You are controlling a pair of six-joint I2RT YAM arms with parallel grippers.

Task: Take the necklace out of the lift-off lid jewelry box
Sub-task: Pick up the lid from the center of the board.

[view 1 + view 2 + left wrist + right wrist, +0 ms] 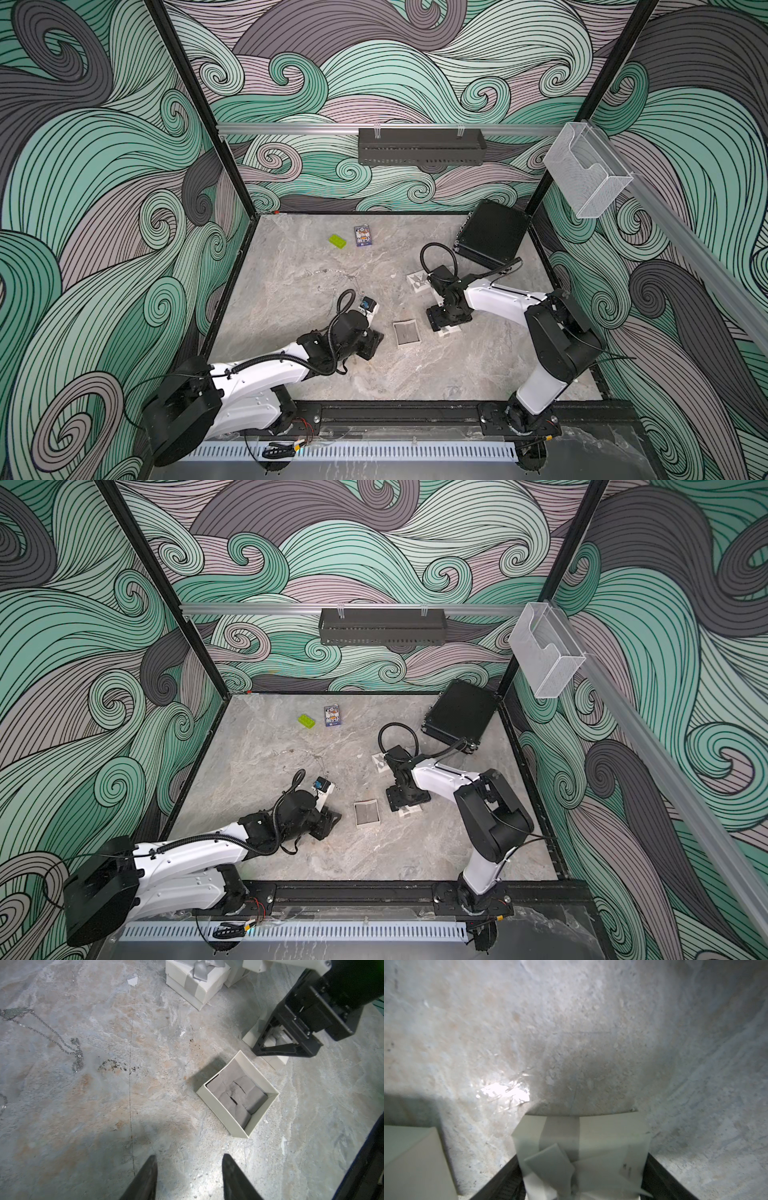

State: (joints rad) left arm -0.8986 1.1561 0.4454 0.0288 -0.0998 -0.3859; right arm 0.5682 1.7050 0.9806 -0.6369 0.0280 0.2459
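The lift-off lid of a white jewelry box, with a grey ribbon bow on it, lies loose on the marble table. My right gripper (581,1167) straddles it from above, fingers closing on both sides of the lid; in both top views the gripper (446,322) covers most of the lid (409,811). A silver necklace chain (41,1030) lies loose on the table to the left. My left gripper (189,1159) hovers open and empty over bare table, near an open box base (264,1113) holding only grey foam.
A closed ribboned box (197,982) stands behind the right gripper (291,1043), also seen in a top view (417,282). A green brick (337,241) and a card pack (363,236) lie at the back. A black case (492,239) leans at the back right.
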